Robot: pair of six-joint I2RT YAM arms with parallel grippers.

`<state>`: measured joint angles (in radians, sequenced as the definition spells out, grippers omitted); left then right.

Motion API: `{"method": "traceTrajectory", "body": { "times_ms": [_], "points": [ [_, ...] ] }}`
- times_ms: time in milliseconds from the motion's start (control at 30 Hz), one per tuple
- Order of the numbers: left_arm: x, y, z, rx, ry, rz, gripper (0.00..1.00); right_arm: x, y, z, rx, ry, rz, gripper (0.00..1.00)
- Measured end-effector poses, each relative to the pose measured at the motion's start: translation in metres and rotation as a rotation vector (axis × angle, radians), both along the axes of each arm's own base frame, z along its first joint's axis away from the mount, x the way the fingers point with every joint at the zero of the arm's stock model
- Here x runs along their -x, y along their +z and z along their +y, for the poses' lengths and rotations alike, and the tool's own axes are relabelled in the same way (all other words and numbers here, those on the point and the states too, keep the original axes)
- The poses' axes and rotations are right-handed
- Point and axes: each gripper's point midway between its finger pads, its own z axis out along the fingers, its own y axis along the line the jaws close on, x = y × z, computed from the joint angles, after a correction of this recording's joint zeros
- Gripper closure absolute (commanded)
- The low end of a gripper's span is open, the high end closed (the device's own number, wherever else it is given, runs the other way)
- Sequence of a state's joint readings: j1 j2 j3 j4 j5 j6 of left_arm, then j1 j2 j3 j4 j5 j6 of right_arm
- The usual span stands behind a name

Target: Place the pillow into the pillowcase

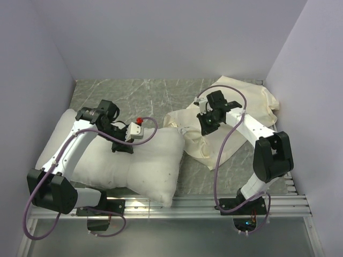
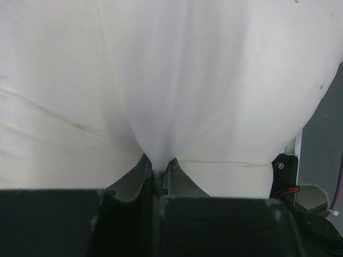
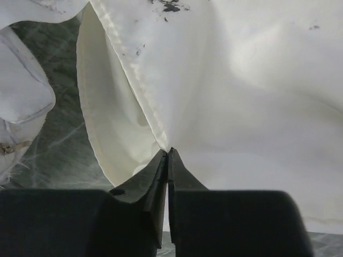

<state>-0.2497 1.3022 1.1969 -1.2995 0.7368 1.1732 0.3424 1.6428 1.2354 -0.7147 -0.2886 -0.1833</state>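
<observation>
The plump white pillow (image 1: 139, 163) lies at the front left of the table. My left gripper (image 1: 122, 148) is shut on a pinched fold of the pillow (image 2: 161, 80); in the left wrist view the fabric runs down between the closed jaws at my left gripper (image 2: 158, 172). The cream pillowcase (image 1: 241, 107) lies crumpled at the back right, its near part next to the pillow's right end. My right gripper (image 1: 205, 127) is shut on the hemmed edge of the pillowcase (image 3: 123, 80), lifting it; in the right wrist view my right gripper (image 3: 168, 153) pinches the hem.
The table top (image 1: 144, 96) is grey marbled, with purple walls on three sides. A metal rail (image 1: 278, 206) runs along the near edge by the arm bases. A red button on a small white box (image 1: 138, 127) sits on the left arm.
</observation>
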Motion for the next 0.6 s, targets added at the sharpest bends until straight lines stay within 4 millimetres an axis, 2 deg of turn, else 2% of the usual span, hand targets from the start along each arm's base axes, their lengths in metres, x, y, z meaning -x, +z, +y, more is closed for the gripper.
{"method": "traceTrajectory", "body": {
  "times_ms": [200, 267, 333, 467, 600],
  "points": [
    [0.002, 0.002, -0.001, 0.003, -0.017, -0.003, 1.0, 0.0, 0.006, 0.001, -0.011, -0.006, -0.007, 1.0],
    [0.001, 0.006, -0.003, 0.003, -0.027, -0.01, 1.0, -0.001, 0.014, 0.002, -0.035, -0.01, -0.024, 1.0],
    [0.001, 0.013, -0.009, 0.005, -0.049, -0.031, 1.0, -0.001, 0.03, 0.004, -0.087, -0.021, -0.052, 1.0],
    [0.007, 0.021, -0.022, 0.015, -0.089, -0.033, 1.0, -0.007, 0.077, 0.003, -0.203, -0.051, -0.176, 1.0],
    [0.012, 0.02, -0.036, 0.033, -0.099, 0.021, 1.0, -0.004, 0.114, 0.007, -0.289, -0.043, -0.266, 1.0]
  ]
}}
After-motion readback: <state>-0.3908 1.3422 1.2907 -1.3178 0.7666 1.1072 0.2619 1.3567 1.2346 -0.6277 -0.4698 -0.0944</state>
